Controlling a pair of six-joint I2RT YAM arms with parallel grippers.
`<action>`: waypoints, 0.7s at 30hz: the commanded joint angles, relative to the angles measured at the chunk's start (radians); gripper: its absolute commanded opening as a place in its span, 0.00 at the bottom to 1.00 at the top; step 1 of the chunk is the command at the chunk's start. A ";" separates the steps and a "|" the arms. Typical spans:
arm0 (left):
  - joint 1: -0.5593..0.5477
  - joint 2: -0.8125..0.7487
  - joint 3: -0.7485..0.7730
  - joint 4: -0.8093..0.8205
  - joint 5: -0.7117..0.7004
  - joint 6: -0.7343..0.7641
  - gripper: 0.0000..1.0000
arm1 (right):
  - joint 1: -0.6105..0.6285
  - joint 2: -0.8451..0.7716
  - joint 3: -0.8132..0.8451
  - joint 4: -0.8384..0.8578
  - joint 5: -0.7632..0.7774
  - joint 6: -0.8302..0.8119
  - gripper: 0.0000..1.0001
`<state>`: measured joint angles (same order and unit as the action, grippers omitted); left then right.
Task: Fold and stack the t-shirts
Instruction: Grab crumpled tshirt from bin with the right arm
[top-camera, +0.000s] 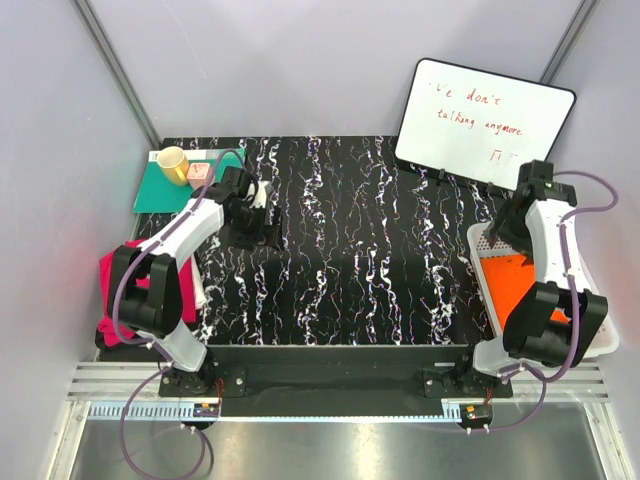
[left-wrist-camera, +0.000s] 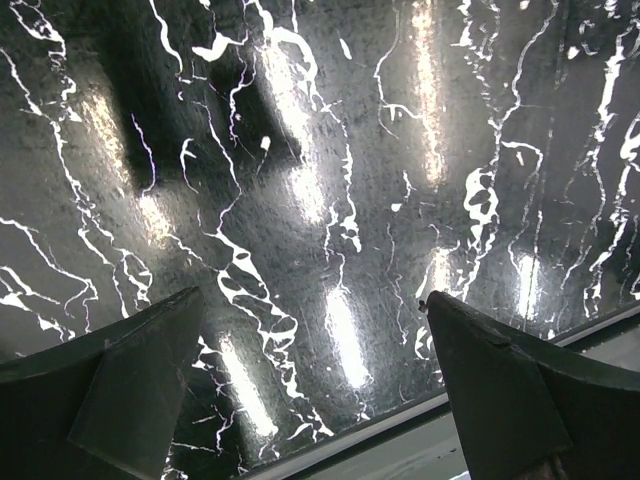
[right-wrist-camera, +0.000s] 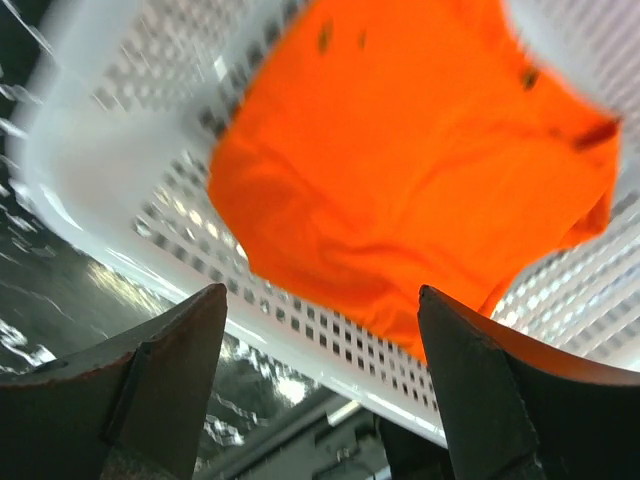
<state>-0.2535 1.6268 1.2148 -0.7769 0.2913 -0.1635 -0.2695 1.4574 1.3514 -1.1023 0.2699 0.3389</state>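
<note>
The bright orange t-shirt (top-camera: 518, 284) lies crumpled in the white perforated basket (top-camera: 483, 243) at the table's right edge; it also shows in the right wrist view (right-wrist-camera: 400, 170). My right gripper (top-camera: 505, 218) hovers above the basket's far end, open and empty (right-wrist-camera: 320, 300). The magenta-pink t-shirt (top-camera: 185, 290) hangs in a heap at the table's left edge, under my left arm. My left gripper (top-camera: 258, 200) is open and empty over the bare marbled table at the back left (left-wrist-camera: 315, 300).
A teal-green mat (top-camera: 158, 188) at the back left corner carries a yellow mug (top-camera: 172, 162) and a small pink block (top-camera: 198, 172). A whiteboard (top-camera: 484, 120) with red writing leans at the back right. The basket's left rim (right-wrist-camera: 330, 355) runs between my right fingers.
</note>
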 joint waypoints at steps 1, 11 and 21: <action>-0.003 0.021 0.068 0.010 0.015 0.028 0.99 | 0.000 0.006 -0.084 -0.074 -0.067 0.075 0.86; -0.003 0.056 0.100 0.011 0.042 0.024 0.99 | -0.060 0.182 -0.158 -0.097 -0.017 0.190 0.88; -0.003 0.022 0.074 0.014 0.012 -0.004 0.99 | -0.154 0.303 -0.201 0.001 -0.063 0.157 0.83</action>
<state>-0.2535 1.6806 1.2747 -0.7765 0.3103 -0.1566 -0.4191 1.7077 1.1774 -1.1477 0.2161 0.4885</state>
